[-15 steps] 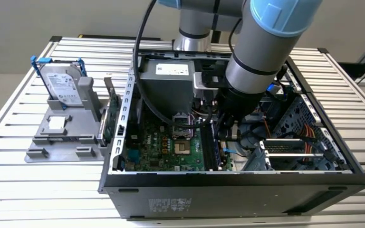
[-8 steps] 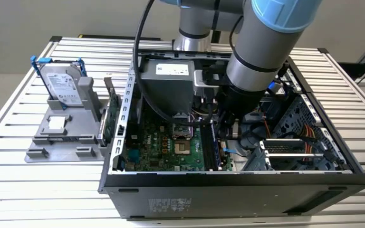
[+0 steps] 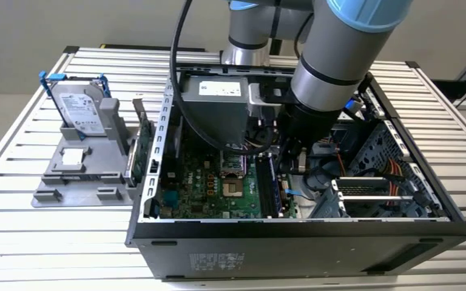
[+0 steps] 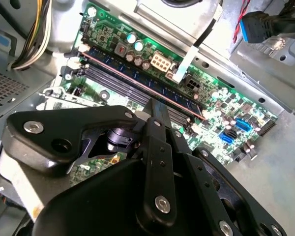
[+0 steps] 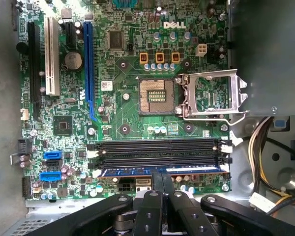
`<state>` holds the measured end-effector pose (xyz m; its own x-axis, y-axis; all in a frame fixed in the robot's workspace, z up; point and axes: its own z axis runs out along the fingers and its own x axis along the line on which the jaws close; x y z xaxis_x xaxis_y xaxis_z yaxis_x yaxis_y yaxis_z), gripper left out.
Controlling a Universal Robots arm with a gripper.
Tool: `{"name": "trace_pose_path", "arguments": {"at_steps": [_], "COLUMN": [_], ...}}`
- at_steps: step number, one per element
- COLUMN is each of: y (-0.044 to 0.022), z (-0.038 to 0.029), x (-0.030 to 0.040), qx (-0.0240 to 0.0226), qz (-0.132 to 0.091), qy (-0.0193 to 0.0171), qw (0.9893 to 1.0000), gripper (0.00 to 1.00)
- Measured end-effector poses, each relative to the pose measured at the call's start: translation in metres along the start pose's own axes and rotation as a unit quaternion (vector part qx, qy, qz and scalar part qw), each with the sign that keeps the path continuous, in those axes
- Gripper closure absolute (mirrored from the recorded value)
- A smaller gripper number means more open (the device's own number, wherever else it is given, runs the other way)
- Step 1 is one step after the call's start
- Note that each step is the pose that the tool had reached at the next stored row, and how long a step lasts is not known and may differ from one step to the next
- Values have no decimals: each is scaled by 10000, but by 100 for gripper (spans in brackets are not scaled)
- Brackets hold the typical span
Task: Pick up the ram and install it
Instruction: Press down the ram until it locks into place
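Note:
The ram [image 5: 132, 172] is a bluish stick standing in the outermost of the black memory slots [image 5: 152, 150] on the motherboard [image 5: 118, 59]. It also shows in the second wrist view, ram [image 4: 118, 69], as a long blue strip with a pale upper edge. My gripper [image 5: 163, 178] is shut, with its two black fingers pressed together. The tips hover a little above the ram, near the middle of its length [image 4: 154, 105]. The fingers close along the stick's length, not across it. In the exterior view the arm [image 3: 330, 66] reaches down into the open computer case [image 3: 298, 248].
An open CPU socket [image 5: 157, 96] lies beside the slots, and yellow and black cables [image 5: 270, 147] hang past the board's edge. On the exterior view's left, a grey fixture [image 3: 79, 176] holds a silver hard drive with blue handles [image 3: 79, 106] and a green expansion card [image 3: 140, 154].

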<state>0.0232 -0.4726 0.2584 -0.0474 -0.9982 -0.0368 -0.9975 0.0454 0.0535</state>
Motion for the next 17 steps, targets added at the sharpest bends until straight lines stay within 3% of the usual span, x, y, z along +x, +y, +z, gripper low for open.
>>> {"name": "trace_pose_path", "arguments": {"at_steps": [17], "y": [12], "z": [-234], "x": [-9], "qx": [-8], "qz": [0], "qy": [0], "qw": [10000], "gripper": [100]}}
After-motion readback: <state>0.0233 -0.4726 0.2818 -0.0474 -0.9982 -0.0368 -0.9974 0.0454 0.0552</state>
